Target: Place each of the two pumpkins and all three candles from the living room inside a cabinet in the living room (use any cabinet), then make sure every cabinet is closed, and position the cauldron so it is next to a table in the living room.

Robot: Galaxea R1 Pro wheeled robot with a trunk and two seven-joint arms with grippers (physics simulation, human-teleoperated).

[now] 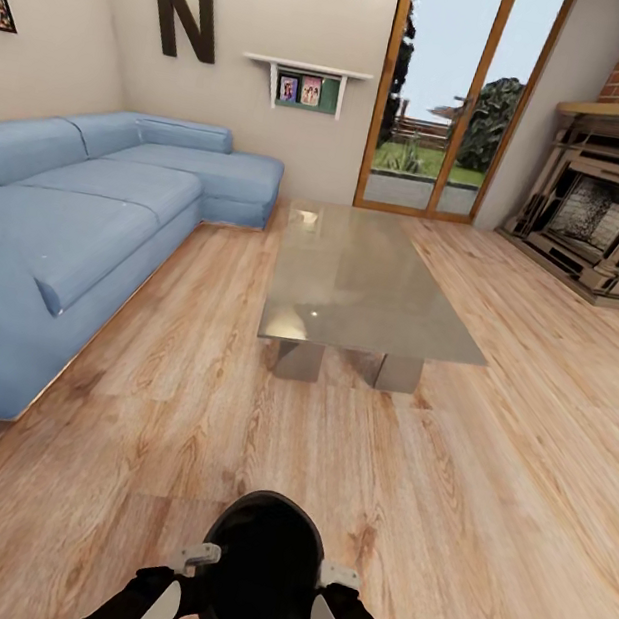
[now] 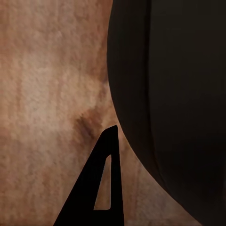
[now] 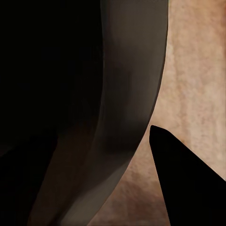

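**Black pot carried between two arms, coffee table ahead**

Black and round, the wide-mouthed cauldron with bulging sides sits low in the head view, just in front of the robot's trunk and above the pale wood plank floor. Starting at the left, a long blue corner sofa runs along the wall. The left gripper presses against the pot's left flank; in the left wrist view one dark finger stands just beside the curved wall, and whether the jaws pinch the rim or merely bear on the side I cannot tell. At centre, well apart from the pot, stands the low rectangular table with a grey reflective glass top. The right gripper meets the opposite flank; the right wrist view shows a finger on either side of the wall, so it appears to straddle the rim. Farther right is a stone fireplace in a brick surround.

The pot looks rigid, smooth and fairly heavy. Opposed holds at the rim seem safest, since its bulging sides would likely slip under a plain squeeze.
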